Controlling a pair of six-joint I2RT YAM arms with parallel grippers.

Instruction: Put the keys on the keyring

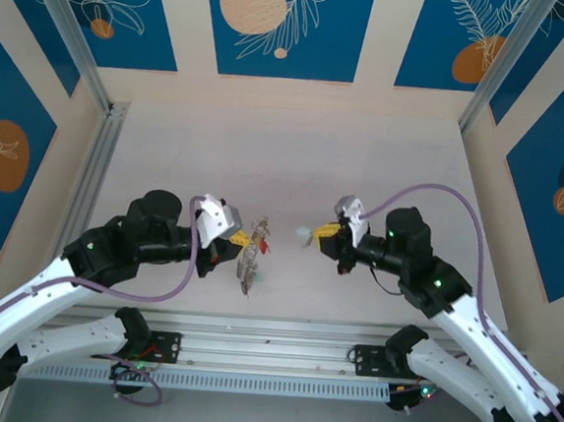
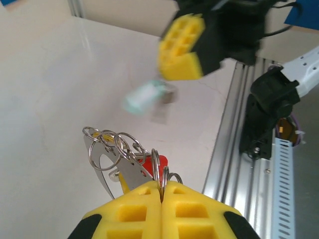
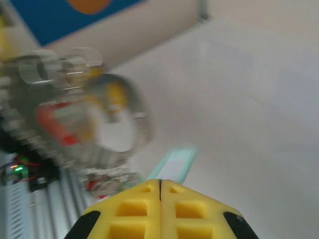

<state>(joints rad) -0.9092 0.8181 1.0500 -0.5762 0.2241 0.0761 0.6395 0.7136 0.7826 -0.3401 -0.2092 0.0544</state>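
Left gripper (image 2: pixel 162 188) pads clamped tight on keyring (image 2: pixel 128 169). Loop sticks out ahead of the fingertips with small rings strung along it, red key (image 2: pixel 155 162) right at the pad tips. Right gripper (image 3: pixel 159 184) clenched too, teal key (image 3: pixel 175 163) poking out from between its pads, blurred. From the top view, both grippers face each other above the table (image 1: pixel 297 153), near but apart. Teal key sits between the right fingertips and the keyring; can't tell if it touches the loop.

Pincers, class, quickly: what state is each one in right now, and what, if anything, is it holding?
Left pincer: closed, holding the keyring.
Right pincer: closed, holding a teal key.
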